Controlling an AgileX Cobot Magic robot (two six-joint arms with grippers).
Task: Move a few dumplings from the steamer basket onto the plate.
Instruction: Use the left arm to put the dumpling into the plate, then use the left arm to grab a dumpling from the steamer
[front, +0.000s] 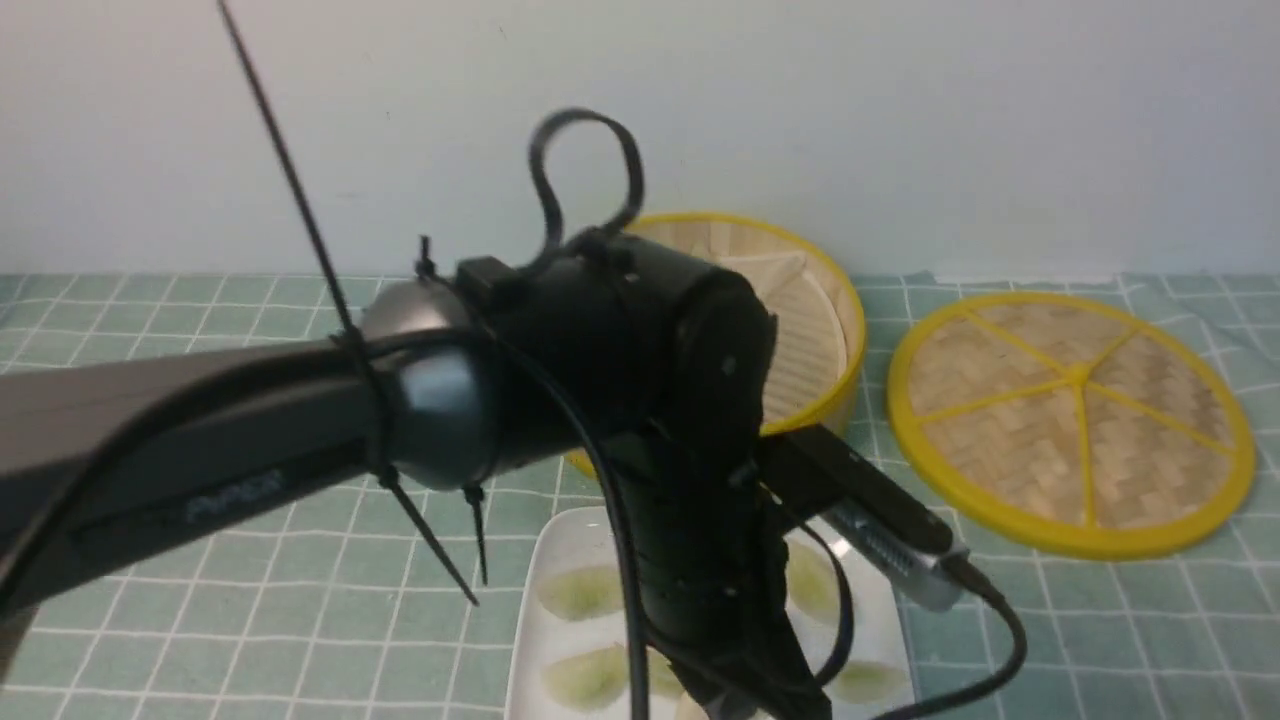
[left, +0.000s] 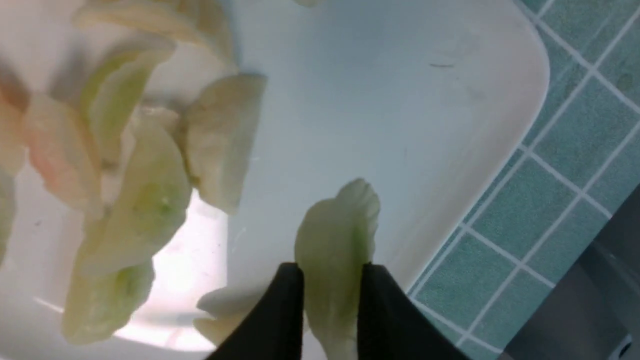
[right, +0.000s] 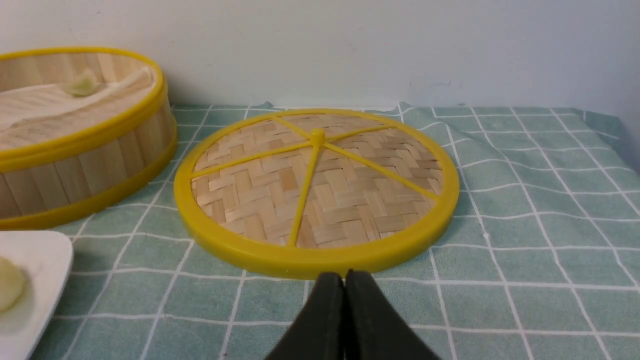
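Centrally, front view: left arm reaches over plate (front: 530, 640), steamer basket (front: 845, 395) at twelve o'clock beyond, presumably to set its load down. Left wrist view: left gripper (left: 331, 280) pinches a green dumpling (left: 332, 240) above plate, others lying there. Right wrist view: right gripper (right: 345, 285) closed, idle; lid (right: 320, 190) set aside, probably for access.
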